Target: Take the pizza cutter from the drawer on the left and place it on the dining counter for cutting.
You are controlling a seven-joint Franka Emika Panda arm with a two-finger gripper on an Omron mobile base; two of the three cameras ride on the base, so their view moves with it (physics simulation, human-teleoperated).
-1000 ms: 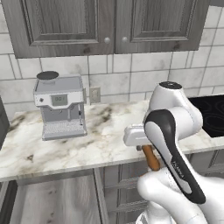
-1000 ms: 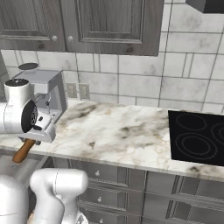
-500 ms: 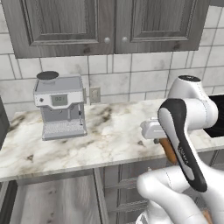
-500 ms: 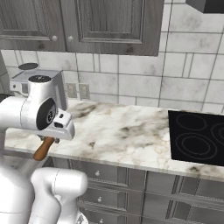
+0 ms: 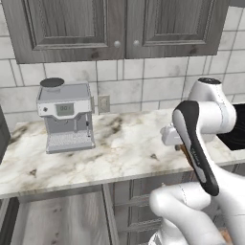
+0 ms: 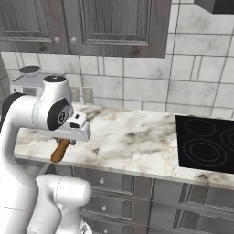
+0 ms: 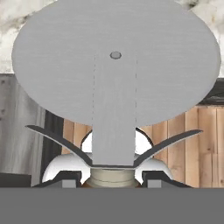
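You have the pizza cutter [image 7: 114, 87] clamped between the jaws of the gripper [image 7: 111, 180], which stand narrow around the neck of the tool. In the hand view its round grey blade fans out straight ahead of the fingertips [image 7: 65, 179], with the guard wings curling to either side. In the right base view the orange-brown handle [image 6: 60, 151] hangs down and out below the gripper [image 6: 68, 137], free of any surface.

So the pick-up looks done: the cutter is out of the drawer and carried in the air. Beyond the jaws lies the narrow marble worktop [image 5: 119, 153] with the coffee machine [image 5: 66, 116] at its far end. That isn't your target. Judging from this, you still have to carry it to the dining counter and set it down.
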